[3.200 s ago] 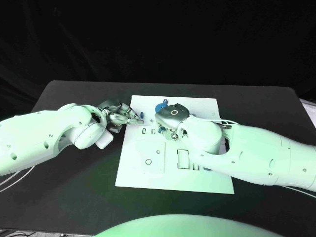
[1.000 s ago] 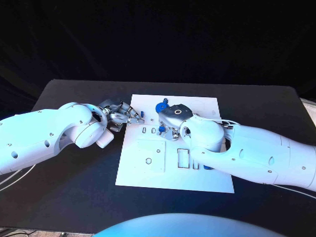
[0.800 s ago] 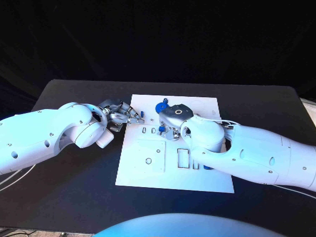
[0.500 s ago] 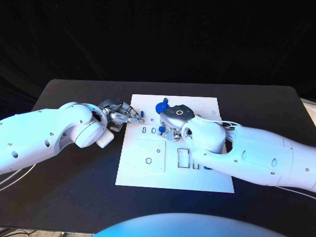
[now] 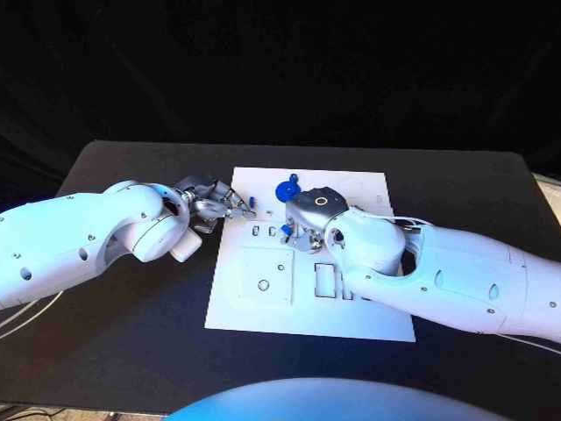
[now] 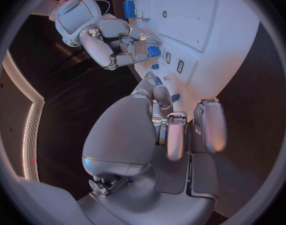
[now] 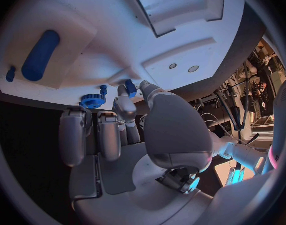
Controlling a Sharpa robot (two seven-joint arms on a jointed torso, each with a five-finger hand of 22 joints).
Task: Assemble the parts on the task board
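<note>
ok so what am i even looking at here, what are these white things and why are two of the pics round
The white things are a robot's two arms, each ending in a silver hand. The square picture looks down from its head onto a black table with a white task board. The round pictures come from fisheye cameras at each wrist, behind that hand. The left hand is closed beside a small blue part at the board's edge. The right hand has its fingertips at another small blue part on the board. A blue gear lies beside it.

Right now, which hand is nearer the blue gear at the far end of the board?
Right. The right hand sits just beside the blue gear, on its near side over the task board. The left hand hangs farther off, at the board's left edge.
</note>
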